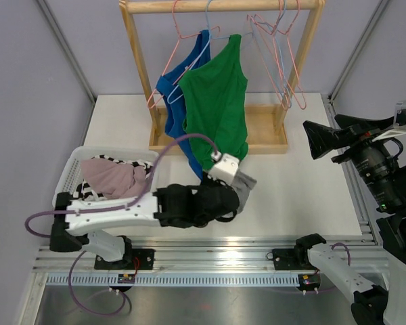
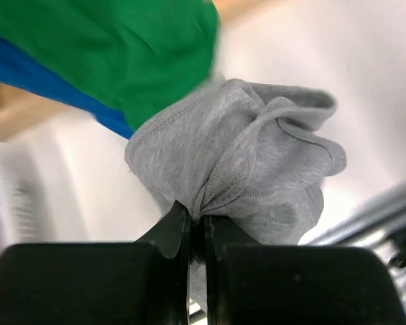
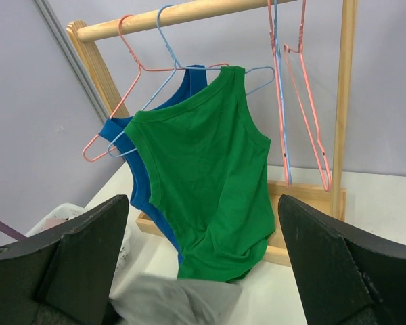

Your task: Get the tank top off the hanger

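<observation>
Indoors, white table (image 1: 298, 196), lilac walls (image 1: 27, 81), left hand (image 2: 196, 223) pinching grey cloth (image 2: 257, 169), right hand (image 3: 206, 261) wide.

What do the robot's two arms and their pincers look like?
Both the left arm and right arm are white tubes with black joints. A purple cable loops along the left one; a shorter one shows on the right. The left gripper has flat black fingers; the right gripper has chunky black wedge-shaped ones.
</observation>
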